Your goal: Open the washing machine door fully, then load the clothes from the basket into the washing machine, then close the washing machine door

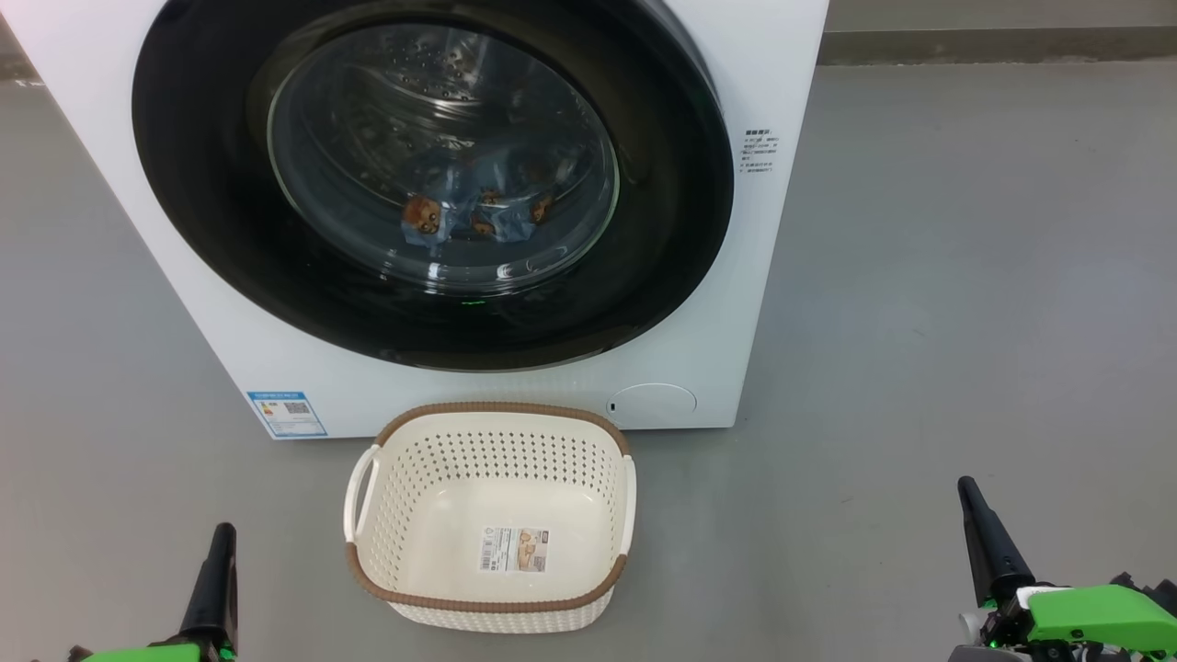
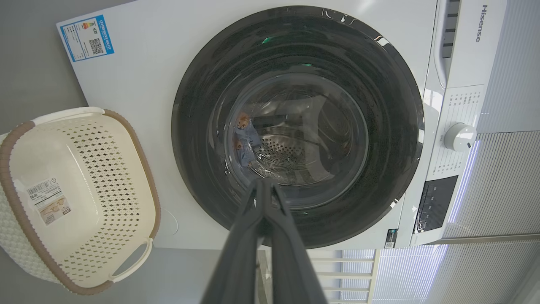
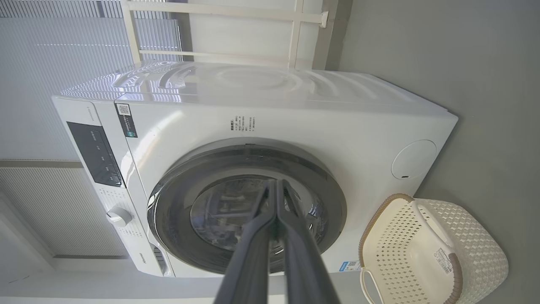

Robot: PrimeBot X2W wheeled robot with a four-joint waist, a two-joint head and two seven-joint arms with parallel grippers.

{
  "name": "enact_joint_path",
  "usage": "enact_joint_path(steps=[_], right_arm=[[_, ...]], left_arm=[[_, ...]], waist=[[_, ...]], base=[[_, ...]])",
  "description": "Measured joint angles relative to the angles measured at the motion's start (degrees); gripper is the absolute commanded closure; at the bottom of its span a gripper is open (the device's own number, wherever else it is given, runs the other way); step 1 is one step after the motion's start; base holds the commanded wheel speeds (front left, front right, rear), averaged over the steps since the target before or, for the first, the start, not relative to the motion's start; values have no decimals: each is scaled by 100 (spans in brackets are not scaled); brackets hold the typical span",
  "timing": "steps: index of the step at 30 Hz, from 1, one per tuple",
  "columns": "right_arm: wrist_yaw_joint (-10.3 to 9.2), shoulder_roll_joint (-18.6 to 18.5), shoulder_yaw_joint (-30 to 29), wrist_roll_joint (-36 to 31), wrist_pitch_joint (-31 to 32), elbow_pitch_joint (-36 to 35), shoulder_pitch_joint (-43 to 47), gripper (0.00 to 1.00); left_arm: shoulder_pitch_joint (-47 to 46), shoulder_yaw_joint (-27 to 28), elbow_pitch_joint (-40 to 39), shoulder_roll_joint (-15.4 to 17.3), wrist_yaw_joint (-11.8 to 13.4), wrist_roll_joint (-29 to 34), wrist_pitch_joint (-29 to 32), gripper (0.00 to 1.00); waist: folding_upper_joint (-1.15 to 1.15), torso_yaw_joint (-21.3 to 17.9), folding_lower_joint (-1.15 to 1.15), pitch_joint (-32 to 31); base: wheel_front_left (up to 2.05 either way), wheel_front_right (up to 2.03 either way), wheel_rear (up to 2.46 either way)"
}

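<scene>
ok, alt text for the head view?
A white washer with its round door shut, blue patterned clothes visible through the glass. An empty cream basket sits on the grey floor in front of it. The left gripper and right gripper sit low at the bottom corners, fingers shut and pointing up.

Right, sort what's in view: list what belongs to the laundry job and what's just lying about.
Job: big white front-loading washing machine; its round black-rimmed glass door, shut; light blue printed clothes behind the glass; cream perforated plastic basket, empty.
Not needed: blue energy sticker; round white filter cap; white control dial; grey floor.
</scene>
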Motion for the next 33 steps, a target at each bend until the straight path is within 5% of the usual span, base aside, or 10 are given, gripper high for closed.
enact_joint_path(steps=[33], right_arm=[[0, 14, -65, 209, 48, -5, -2, 100]], left_arm=[[-83, 68, 27, -41, 0, -157, 75, 100]], waist=[[0, -2, 0, 1]], base=[[0, 0, 0]])
